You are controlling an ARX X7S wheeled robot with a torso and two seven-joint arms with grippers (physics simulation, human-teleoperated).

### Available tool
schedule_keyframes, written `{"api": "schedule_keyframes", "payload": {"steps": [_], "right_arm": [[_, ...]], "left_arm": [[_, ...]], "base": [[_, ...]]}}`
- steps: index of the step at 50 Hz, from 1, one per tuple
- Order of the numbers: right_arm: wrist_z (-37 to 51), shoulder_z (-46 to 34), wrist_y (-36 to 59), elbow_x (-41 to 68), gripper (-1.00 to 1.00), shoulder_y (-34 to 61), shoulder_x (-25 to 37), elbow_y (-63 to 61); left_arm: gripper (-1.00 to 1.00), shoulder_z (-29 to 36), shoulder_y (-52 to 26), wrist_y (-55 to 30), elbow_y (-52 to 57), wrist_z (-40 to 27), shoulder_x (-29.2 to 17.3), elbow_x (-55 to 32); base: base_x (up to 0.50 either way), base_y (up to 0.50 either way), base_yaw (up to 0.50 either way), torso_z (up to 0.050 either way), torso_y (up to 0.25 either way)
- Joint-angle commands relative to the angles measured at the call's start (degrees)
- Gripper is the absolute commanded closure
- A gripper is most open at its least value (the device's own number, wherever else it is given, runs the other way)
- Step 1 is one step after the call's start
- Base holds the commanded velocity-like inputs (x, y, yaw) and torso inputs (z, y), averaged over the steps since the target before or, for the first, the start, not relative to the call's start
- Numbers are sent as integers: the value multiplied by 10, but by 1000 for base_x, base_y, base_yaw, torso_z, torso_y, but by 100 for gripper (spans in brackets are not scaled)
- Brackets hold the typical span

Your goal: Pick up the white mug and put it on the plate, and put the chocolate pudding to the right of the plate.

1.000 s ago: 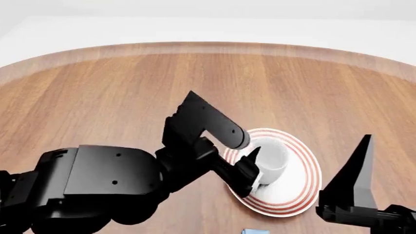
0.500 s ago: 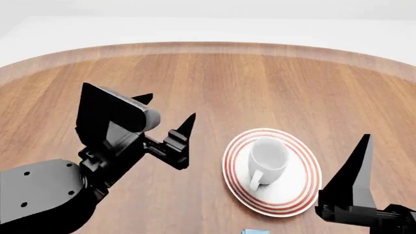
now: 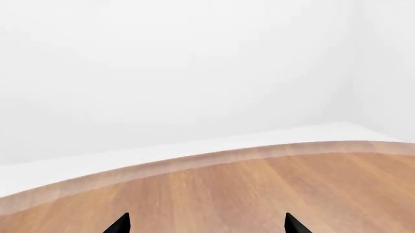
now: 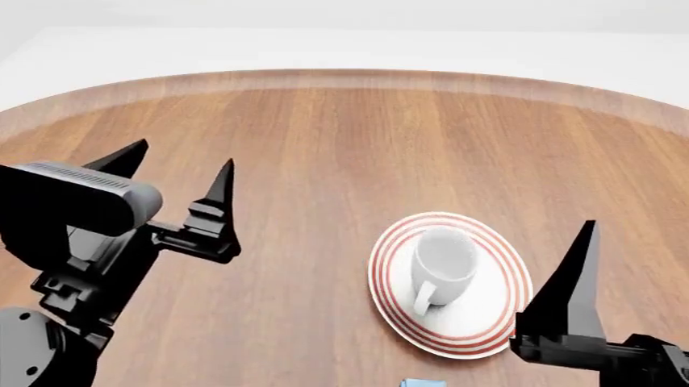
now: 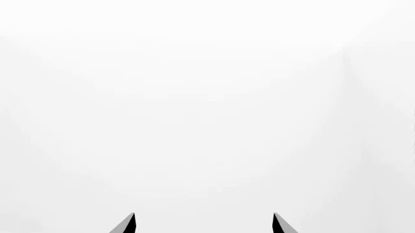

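The white mug (image 4: 444,260) stands upright on the plate (image 4: 506,321), a white plate with red rings, its handle towards me. My left gripper (image 4: 183,157) is open and empty, well left of the plate and above the table. In the left wrist view the left gripper (image 3: 206,224) shows only two spread fingertips over bare wood. My right gripper (image 4: 583,242) hovers just right of the plate, pointing up; its wrist view shows the right gripper (image 5: 203,223) open against a white wall. A light blue corner of the chocolate pudding (image 4: 423,382) peeks in at the bottom edge, nearer to me than the plate.
The round wooden table (image 4: 356,137) has a pale rim (image 4: 344,78) at the far side, with white floor and wall beyond.
My left gripper let go of the mug and drew away to the left, rising and turning its fingers upward. The mug stays on the plate. The right arm shifted slightly left.
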Motion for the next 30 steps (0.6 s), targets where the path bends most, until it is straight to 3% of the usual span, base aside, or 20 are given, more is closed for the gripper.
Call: {"api": "schedule_keyframes", "payload": {"steps": [1, 4, 12, 30], "right_arm": [[9, -23, 123, -42, -100, 16, -23, -47], [8, -39, 175, 3, -100, 29, -29, -56], [18, -93, 271, -8, -100, 34, -41, -73], [22, -196, 345, -84, -100, 2, -43, -112]], "left_arm": [[-100, -14, 19, 22, 24, -9, -12, 31], [-100, -15, 20, 27, 26, -7, -14, 30], [-100, -16, 23, 29, 31, -11, -20, 35], [-100, -15, 33, 37, 31, -3, -23, 46]], "base": [[0, 0, 0, 0, 0], [0, 0, 0, 0, 0], [0, 0, 0, 0, 0], [0, 0, 0, 0, 0]]}}
